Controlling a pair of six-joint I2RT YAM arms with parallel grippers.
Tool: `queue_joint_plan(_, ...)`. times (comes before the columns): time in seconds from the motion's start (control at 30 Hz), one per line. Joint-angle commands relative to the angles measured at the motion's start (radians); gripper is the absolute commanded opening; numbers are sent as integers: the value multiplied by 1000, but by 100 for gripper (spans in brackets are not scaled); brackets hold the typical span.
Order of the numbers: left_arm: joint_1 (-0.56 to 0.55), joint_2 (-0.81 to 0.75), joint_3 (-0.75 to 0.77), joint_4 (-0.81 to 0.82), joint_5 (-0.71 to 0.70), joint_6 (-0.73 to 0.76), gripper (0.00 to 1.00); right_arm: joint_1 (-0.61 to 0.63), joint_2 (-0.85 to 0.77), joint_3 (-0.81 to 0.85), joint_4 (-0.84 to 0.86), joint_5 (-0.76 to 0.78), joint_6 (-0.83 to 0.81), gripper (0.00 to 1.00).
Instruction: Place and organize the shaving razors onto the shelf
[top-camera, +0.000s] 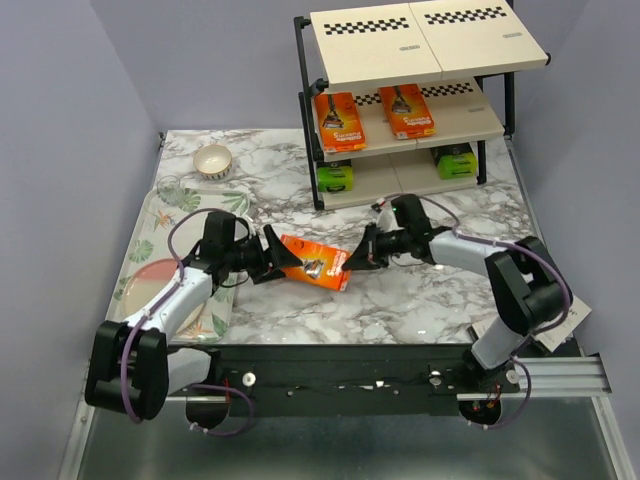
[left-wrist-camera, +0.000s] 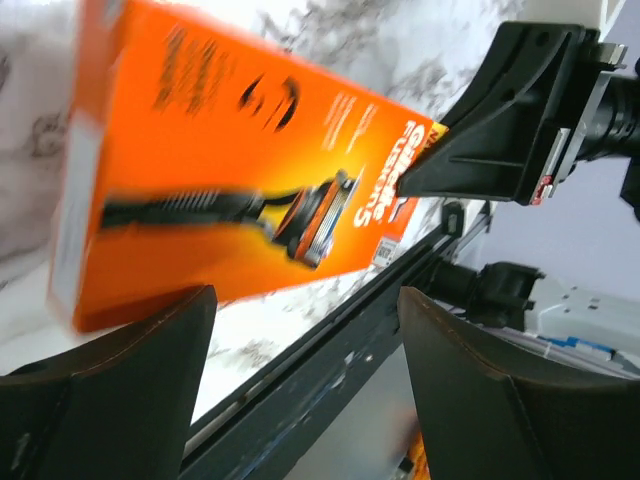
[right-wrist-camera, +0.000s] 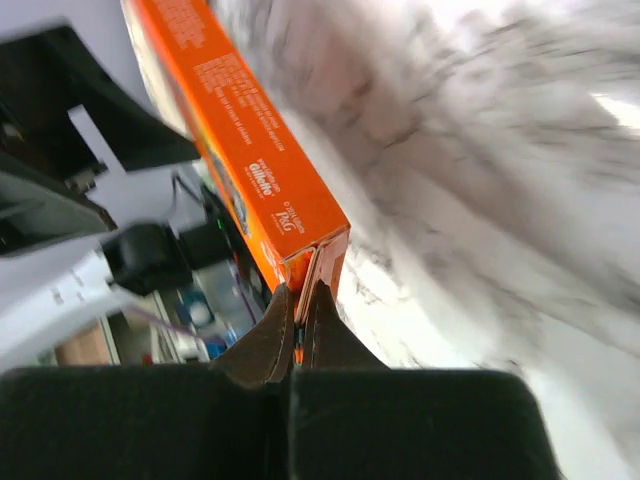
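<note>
The orange pack (top-camera: 315, 262) sits out over the marble table (top-camera: 300, 310), well in front of the shelf (top-camera: 440, 50), strung between the two arms. The right gripper (top-camera: 352, 260) has it: from its wrist camera the fingers (right-wrist-camera: 268, 342) are pinched tight on the thin flap at the pack's end, and the box runs straight away from them. At the other end the left gripper (top-camera: 272, 256) stands wide, its two dark fingers (left-wrist-camera: 130, 380) spread well apart. The pack's near corner hangs just above and beyond one fingertip; I can't tell whether it touches. The box tilts, printed face up, and whether any edge rests on the marble I cannot say. On the shelf, two orange packs (top-camera: 340, 122) lie flat on the middle board and two green packs (top-camera: 335, 177) on the bottom one.
</note>
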Motion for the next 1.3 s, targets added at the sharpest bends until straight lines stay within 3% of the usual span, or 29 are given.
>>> queue_joint_plan(0.0, -5, 76, 90, 136, -18, -108, 87, -138, -115, -92, -1, 102, 87, 1)
queue_joint_plan(0.17, -83, 183, 110, 275, -90, -197, 92, -167, -161, -201, 16, 127, 157, 1)
queue_joint_plan(0.3, -175, 270, 125, 390, -142, -246, 94, -168, -165, -198, 27, 121, 205, 1)
queue_joint_plan(0.4, -215, 339, 157, 389, -172, -286, 94, -181, -149, -166, 42, 107, 241, 1)
queue_joint_plan(0.73, -258, 449, 240, 312, -263, -321, 93, -245, -57, -72, 47, 78, 332, 1)
queue_joint_plan(1.07, -252, 613, 231, 548, -193, -436, 95, -196, -85, -130, 11, 40, 409, 1)
queue_joint_plan(1.17, -235, 629, 225, 616, -162, -455, 90, -193, -71, -104, -4, 46, 386, 0)
queue_joint_plan(1.2, -230, 627, 228, 628, -148, -453, 85, -193, -68, -98, -34, 49, 381, 1)
queue_joint_plan(1.23, -221, 624, 232, 631, -133, -452, 82, -193, -63, -89, -35, 50, 377, 3)
queue_joint_plan(1.27, -218, 612, 231, 648, -119, -445, 76, -192, -54, -83, -48, 52, 357, 14)
